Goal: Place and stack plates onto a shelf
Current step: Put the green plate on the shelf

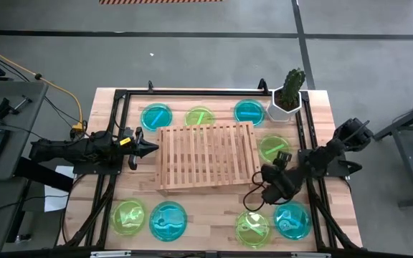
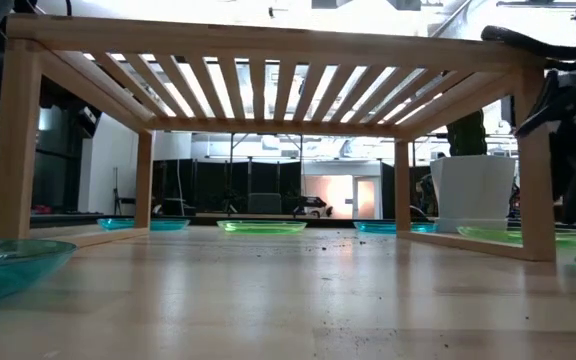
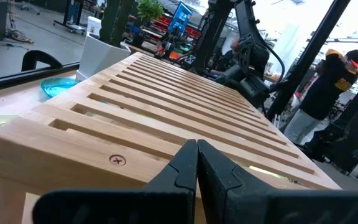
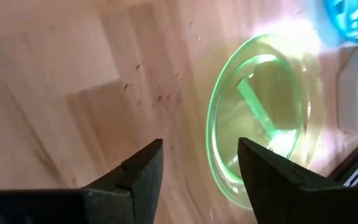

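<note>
The slatted wooden shelf (image 1: 206, 154) stands on its legs mid-table, and nothing lies on it. Around it on the tabletop lie several plates: cyan (image 1: 156, 115), green (image 1: 199, 116) and cyan (image 1: 249, 112) along the far side. Green (image 1: 128, 215), cyan (image 1: 168, 220), green (image 1: 252, 228) and cyan (image 1: 292, 219) lie along the near side. One more green plate (image 1: 273, 148) (image 4: 263, 118) lies right of the shelf. My right gripper (image 1: 282, 159) (image 4: 201, 146) is open and hovers over that plate's near rim. My left gripper (image 1: 149, 148) (image 3: 196, 146) is shut and points at the shelf's left end (image 3: 73, 143).
A white pot with a cactus (image 1: 287, 97) stands at the far right corner, just beyond the green plate. A black frame (image 1: 124, 97) runs around the table edges. In the low view the shelf's legs (image 2: 533, 170) leave open room beneath it. A person (image 3: 334, 81) stands beyond the table.
</note>
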You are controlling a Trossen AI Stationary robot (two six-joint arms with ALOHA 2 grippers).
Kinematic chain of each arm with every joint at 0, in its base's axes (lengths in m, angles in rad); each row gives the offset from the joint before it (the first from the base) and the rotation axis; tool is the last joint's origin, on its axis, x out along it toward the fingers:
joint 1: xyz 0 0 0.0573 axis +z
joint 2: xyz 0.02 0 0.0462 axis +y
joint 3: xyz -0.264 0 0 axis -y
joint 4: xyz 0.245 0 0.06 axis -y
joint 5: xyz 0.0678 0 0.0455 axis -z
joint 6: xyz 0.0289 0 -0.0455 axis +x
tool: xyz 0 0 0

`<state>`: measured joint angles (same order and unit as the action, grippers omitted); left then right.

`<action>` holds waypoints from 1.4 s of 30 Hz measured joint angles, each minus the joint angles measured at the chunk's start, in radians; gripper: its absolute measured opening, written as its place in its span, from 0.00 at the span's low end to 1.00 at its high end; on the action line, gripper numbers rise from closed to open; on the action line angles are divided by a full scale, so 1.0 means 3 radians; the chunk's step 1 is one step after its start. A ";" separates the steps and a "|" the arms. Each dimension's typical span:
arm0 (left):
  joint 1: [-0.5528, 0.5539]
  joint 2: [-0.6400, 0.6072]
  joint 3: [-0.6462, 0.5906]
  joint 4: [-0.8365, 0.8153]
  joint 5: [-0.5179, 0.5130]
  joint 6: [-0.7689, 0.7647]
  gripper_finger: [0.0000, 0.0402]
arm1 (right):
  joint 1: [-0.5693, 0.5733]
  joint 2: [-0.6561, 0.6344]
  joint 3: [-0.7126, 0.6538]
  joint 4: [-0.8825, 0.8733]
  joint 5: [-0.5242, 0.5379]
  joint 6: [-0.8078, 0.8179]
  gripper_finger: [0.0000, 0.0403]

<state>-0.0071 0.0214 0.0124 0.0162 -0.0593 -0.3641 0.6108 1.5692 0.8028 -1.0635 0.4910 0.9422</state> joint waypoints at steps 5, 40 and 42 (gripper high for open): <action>0.0000 -0.0001 0.0000 0.0000 0.0001 0.0000 0.00 | 0.0228 -0.0001 0.0000 -0.0103 0.0273 0.0442 0.47; 0.0000 0.0000 0.0000 0.0000 0.0001 0.0000 0.00 | -0.0194 -0.0263 -0.0765 0.0640 0.0398 -0.0100 0.47; -0.0001 0.0000 0.0000 0.0000 0.0000 -0.0001 0.00 | -0.0229 -0.0263 -0.0765 0.0656 0.0401 -0.0155 0.45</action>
<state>-0.0074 0.0216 0.0124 0.0162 -0.0593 -0.3645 0.5420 1.4902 0.5732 -0.8668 0.6113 0.8958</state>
